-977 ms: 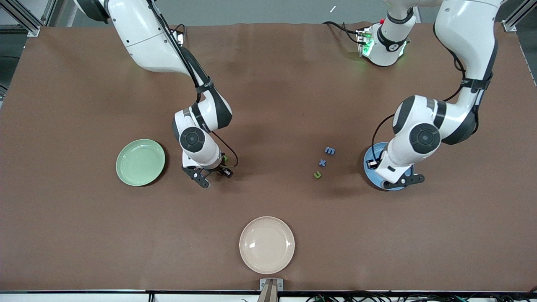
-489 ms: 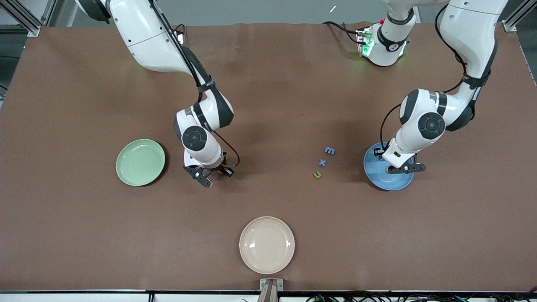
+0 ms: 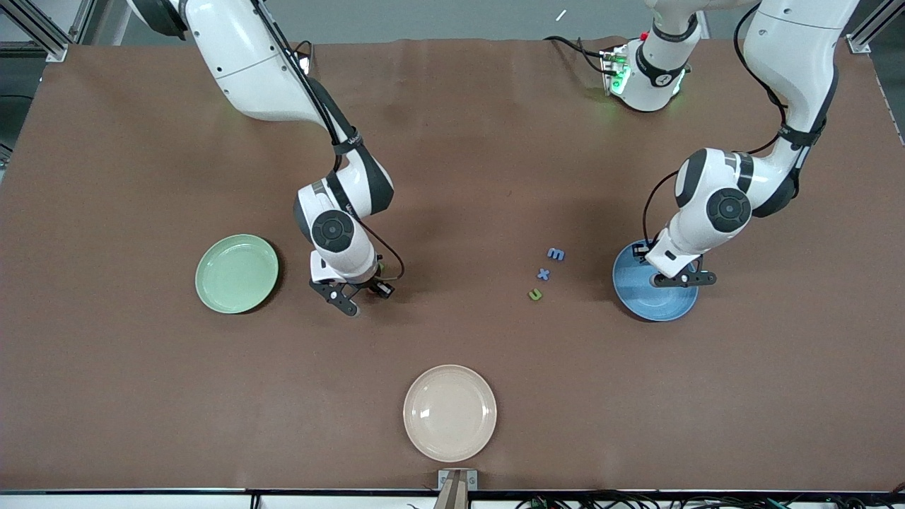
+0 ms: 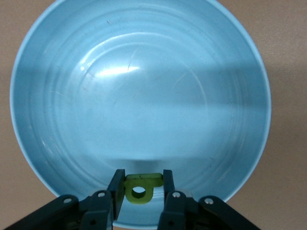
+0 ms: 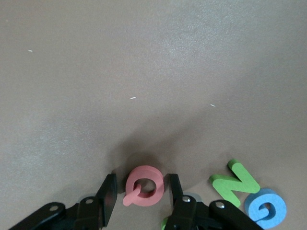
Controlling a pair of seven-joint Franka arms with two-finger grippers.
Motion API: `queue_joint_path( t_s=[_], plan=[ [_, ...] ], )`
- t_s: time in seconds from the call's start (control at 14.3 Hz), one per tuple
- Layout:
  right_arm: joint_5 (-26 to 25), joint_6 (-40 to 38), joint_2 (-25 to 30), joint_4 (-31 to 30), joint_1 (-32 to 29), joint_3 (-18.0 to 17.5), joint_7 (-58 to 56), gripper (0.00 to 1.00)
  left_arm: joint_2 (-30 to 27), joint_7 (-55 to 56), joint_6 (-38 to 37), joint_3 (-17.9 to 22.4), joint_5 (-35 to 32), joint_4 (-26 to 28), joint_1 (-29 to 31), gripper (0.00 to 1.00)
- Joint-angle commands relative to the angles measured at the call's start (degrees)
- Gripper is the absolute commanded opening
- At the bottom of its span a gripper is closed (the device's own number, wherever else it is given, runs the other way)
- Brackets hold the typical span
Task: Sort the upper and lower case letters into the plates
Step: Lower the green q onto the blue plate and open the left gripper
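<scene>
Plates: the mint green plate [image 3: 237,273] lies toward the right arm's end of the brown tabletop [image 3: 452,177]; the blue plate [image 3: 654,300] lies toward the left arm's end, well apart from it.
Left hand: the left hand [image 4: 139,191] hangs over the blue plate's rim, its fingers closed on a small yellow-green letter [image 4: 140,186] with a round hole, seen from the wrist.
Right hand: the right hand [image 5: 140,196] is low at the tabletop just beside the green plate, its fingers [image 5: 108,194] set either side of a pink Q [image 5: 144,186]; whether they press it I cannot tell.
Loose letters by the right hand: a green N [image 5: 235,182] and a blue G [image 5: 266,207] lie close beside the Q.
Loose letters mid-table: a blue m [image 3: 556,254], a blue x [image 3: 543,274] and a green letter [image 3: 535,295] lie in a short row near the blue plate.
Third plate: a cream plate [image 3: 450,413] sits nearest the front camera, empty.
</scene>
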State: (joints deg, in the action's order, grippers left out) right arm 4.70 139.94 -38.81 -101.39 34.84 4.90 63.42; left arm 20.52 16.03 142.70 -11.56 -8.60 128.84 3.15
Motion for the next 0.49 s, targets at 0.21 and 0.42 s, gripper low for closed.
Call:
queue_joint_path(
  t_s=[0.21,0.42],
  plan=[
    [-0.84,1.48,0.57,-1.70,0.24,0.55,0.31,0.01,0.66,-0.38,2.50,-0.31,-1.07,0.71,0.81,0.19],
    [-0.84,-7.00,3.98,-0.22,-2.57,0.81,-4.59,0.00,0.66,-0.56,2.76,-0.31,-1.07,0.71,0.81,0.40]
  ],
)
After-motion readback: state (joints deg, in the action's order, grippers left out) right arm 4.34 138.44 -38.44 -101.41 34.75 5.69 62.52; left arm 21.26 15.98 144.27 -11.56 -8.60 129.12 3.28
